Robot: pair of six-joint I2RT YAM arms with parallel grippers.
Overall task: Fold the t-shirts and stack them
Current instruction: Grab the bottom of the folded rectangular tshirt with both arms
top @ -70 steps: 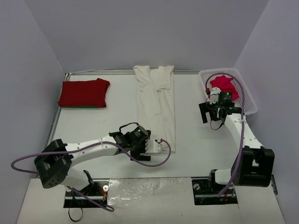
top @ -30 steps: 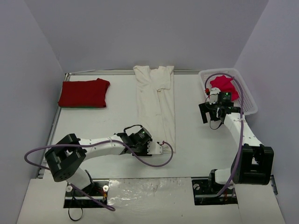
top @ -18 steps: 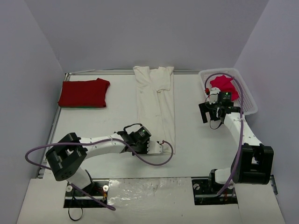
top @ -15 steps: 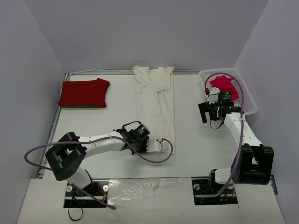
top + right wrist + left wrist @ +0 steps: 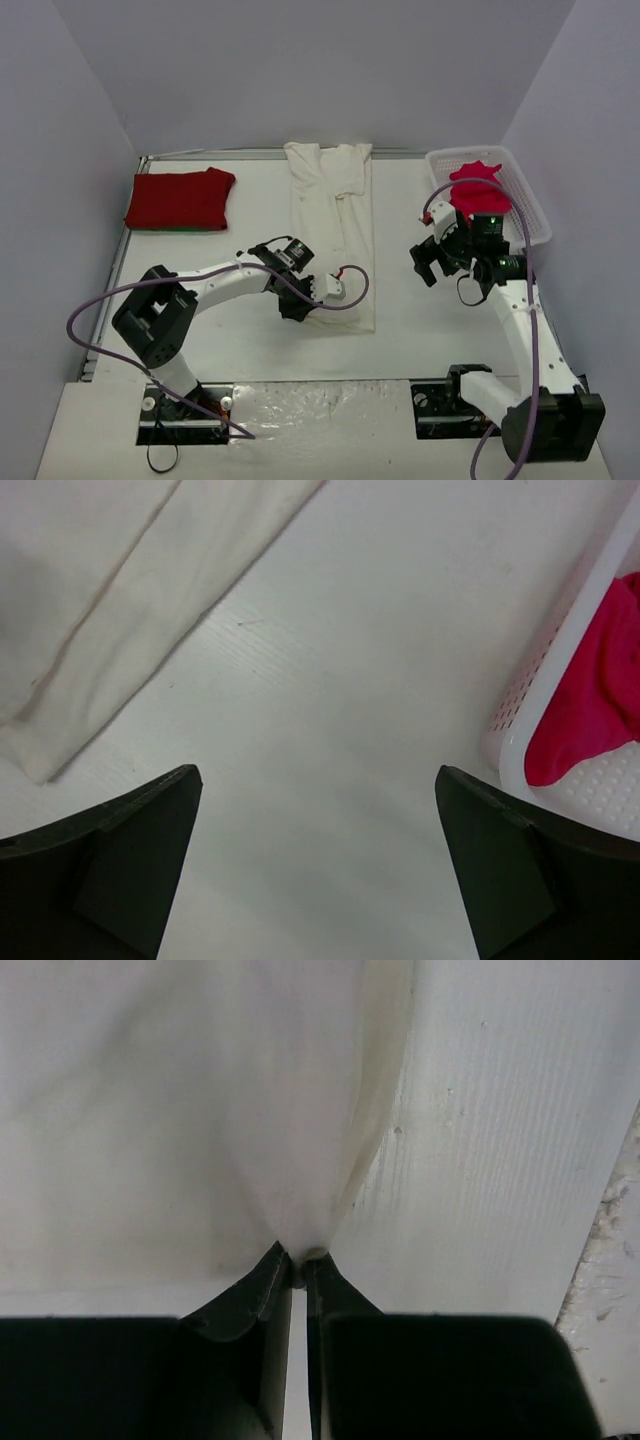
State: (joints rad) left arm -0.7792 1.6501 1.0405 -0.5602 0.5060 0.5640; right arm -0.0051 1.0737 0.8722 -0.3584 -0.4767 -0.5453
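Left hand (image 5: 300,1256) pinched tight on the near hem of the cream-white t-shirt (image 5: 335,200), laid lengthwise mid-surface (image 5: 200,280); I'd carry the hem low and straight toward the far collar, bringing my wide-open, empty right hand (image 5: 315,815) to steady the right edge.

Left fingers (image 5: 252,1292) pinch tightly together low down; right fingers (image 5: 118,852) gape wide, seemingly raised.
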